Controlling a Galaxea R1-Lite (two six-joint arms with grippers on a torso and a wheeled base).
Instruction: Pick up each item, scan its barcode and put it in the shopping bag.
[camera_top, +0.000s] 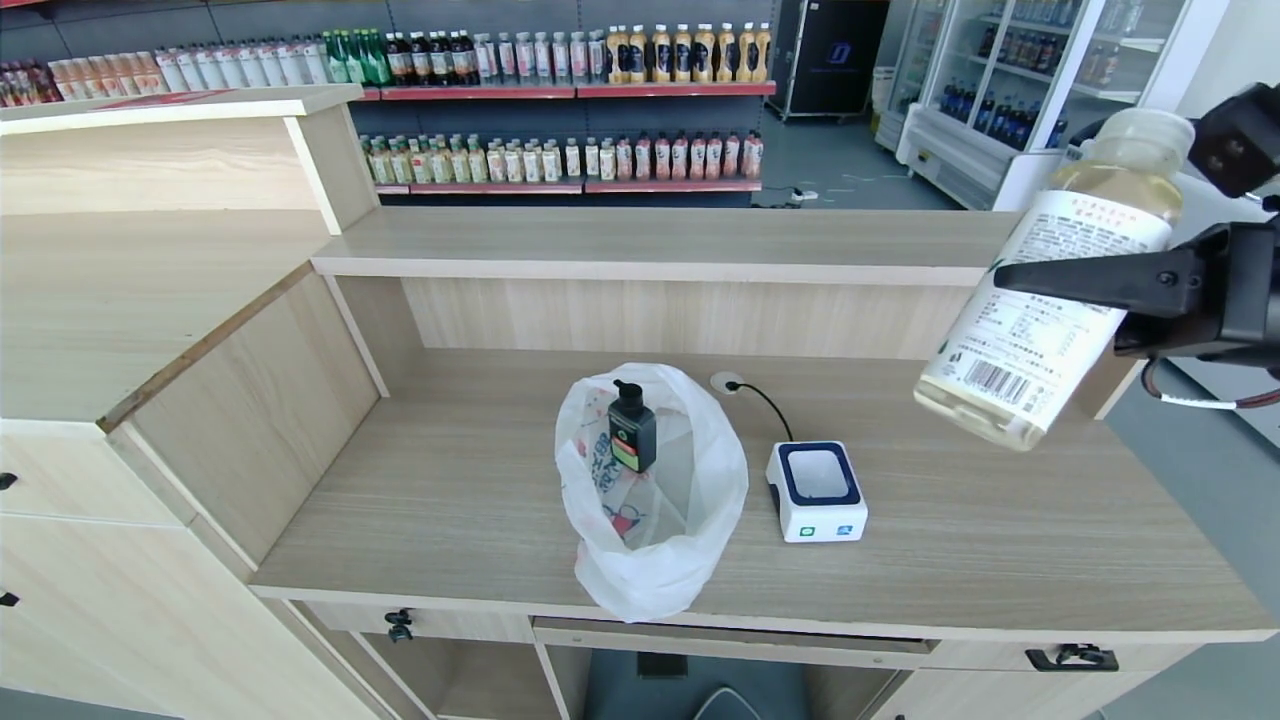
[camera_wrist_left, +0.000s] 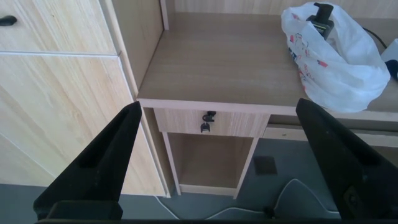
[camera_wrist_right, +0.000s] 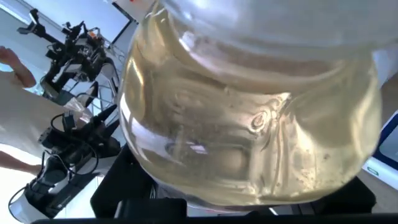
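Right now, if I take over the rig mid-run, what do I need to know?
Left gripper: open, empty, low off the counter's front left.
Right gripper: shut on the drink bottle, held tilted in the air to the right of the scanner.
Done: pump bottle sits in the shopping bag.
Left: show the barcode to the scanner, then bag the drink bottle.

This is a shop, a small grocery or convenience store. Red-edged shelves (camera_top: 575, 92) along the back wall carry rows of drink bottles (camera_top: 560, 160), and glass-door fridges (camera_top: 1020, 80) (also stocked with drinks) stand to the right. In front is a wooden checkout counter (camera_top: 450, 480) with a barcode scanner (camera_top: 816, 490) and a plastic bag (camera_top: 650, 570) on it.
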